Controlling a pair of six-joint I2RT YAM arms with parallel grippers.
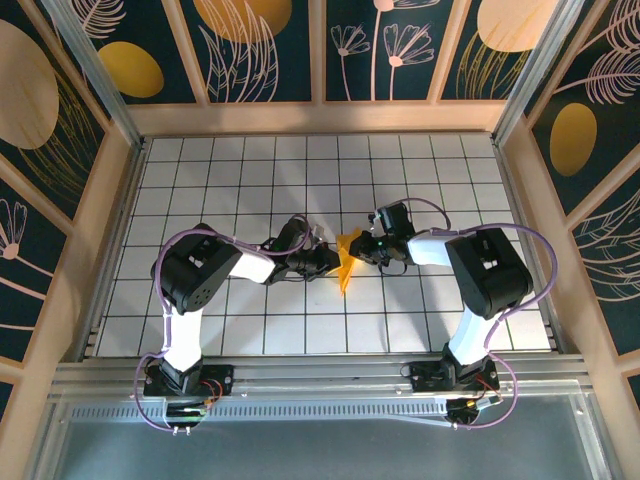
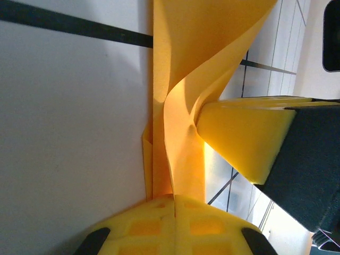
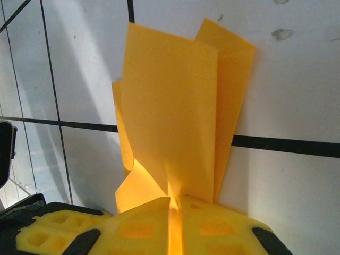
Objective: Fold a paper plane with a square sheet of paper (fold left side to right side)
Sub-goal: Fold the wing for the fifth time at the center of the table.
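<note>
Pinching the half-folded paper plane (image 1: 346,262) at the middle of the worktop (image 1: 250,180), my left claw (image 2: 174,210) clamped and my right claw (image 3: 172,207) still closing on its stacked layers from opposite sides, apparently to hold the flaps aligned for creasing.

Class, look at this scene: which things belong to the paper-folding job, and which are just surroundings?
Job: orange-yellow paper, partly folded; left gripper and right gripper, the left shut on it, the right still closing.
Surroundings: white gridded table; wall panels with yellow ovals.
</note>
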